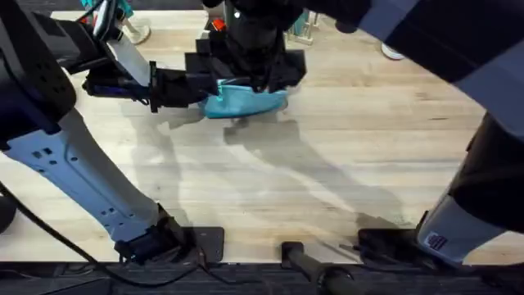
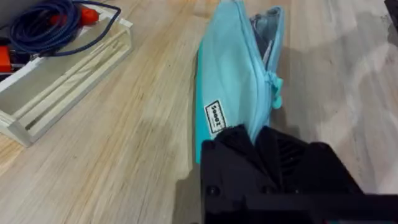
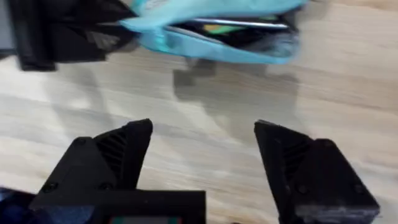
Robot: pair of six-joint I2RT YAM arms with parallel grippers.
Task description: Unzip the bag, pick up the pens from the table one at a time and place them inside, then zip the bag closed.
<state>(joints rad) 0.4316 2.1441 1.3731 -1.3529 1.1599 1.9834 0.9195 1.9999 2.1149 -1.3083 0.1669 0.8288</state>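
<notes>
From my seat at the overhead feed I see the small teal-blue fabric pencil pouch [image 1: 246,100] lying on the light wooden plank tabletop [image 1: 327,180], far from the arm bases and a little left of the middle. My left arm reaches in from the left, and its black two-finger gripper [image 1: 196,88] sits at the pouch's left end; on the left wrist feed the black fingers [image 2: 249,155] are pressed together on that end of the fabric, just below a small white label [image 2: 214,116], so I read it as clamped on the pouch. The pouch runs away from that camera with its zipper seam along one long edge, a teal pull tab [image 2: 276,99] hanging partway along it and the far stretch of the mouth gaping. On the right wrist feed the mouth is parted and I can make out slim stick pens [image 3: 239,26] lying inside, one silvery grey with a bit of orange beside it. My right gripper [image 3: 202,155] hangs above bare wood just beside the pouch, its two black fingers spread wide apart with nothing between them; from overhead it shows as a dark mass [image 1: 258,49] over the pouch's far side. A pale wooden tray [image 2: 68,74] holding a coiled blue cable [image 2: 43,25] stands near the pouch.
</notes>
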